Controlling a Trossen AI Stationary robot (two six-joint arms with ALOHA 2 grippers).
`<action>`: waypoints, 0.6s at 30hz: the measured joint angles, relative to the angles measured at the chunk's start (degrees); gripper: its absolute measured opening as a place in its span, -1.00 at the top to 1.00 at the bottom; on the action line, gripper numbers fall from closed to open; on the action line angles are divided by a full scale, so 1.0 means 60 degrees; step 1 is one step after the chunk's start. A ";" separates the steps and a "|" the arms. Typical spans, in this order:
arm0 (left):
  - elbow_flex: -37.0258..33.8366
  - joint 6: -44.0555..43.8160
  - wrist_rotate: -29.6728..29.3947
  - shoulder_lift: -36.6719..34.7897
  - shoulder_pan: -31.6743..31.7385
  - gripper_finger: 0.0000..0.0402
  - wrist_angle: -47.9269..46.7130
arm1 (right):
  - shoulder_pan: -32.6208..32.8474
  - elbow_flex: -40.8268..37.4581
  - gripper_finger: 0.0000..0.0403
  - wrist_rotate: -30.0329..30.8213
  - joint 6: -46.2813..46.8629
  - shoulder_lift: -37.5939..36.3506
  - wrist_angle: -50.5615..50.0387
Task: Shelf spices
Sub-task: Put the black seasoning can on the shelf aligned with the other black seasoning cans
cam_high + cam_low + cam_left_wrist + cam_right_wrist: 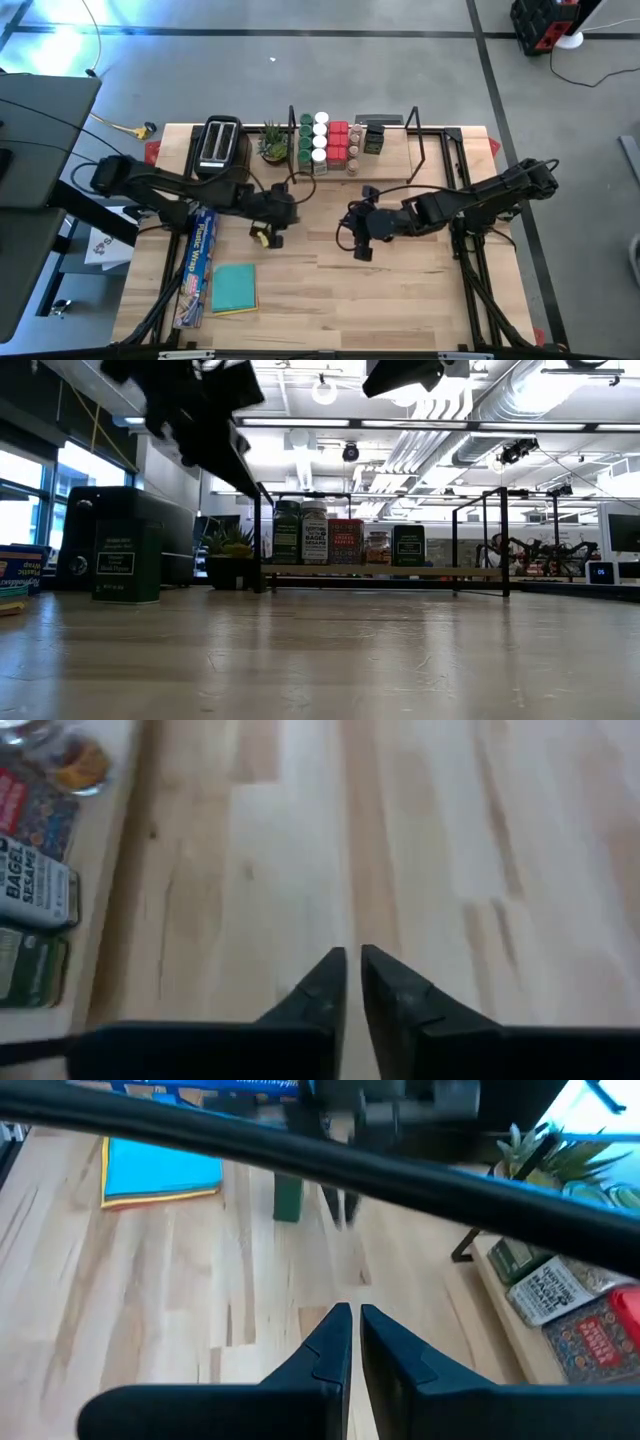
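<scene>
Both arms reach inward over the table in front of the shelf (pixel 430 140), where the spices (pixel 335 145) stand: left gripper (pixel 352 982) pinched empty, right gripper (pixel 355 1338) likewise closed.

You're looking at a grey concrete floor (pixel 300 70) with dark seam lines around the table. Across the room there's an open ceiling with white ducts (pixel 470 400) and strip lights, plus big windows (pixel 30 480) on one side letting daylight in.
</scene>
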 joint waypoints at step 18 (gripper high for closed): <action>-0.0289 -0.0939 -0.0071 -0.0306 -0.0858 -0.33 -0.6052 | 0.0062 0.0000 0.91 -0.0007 0.0394 -0.0007 -0.0224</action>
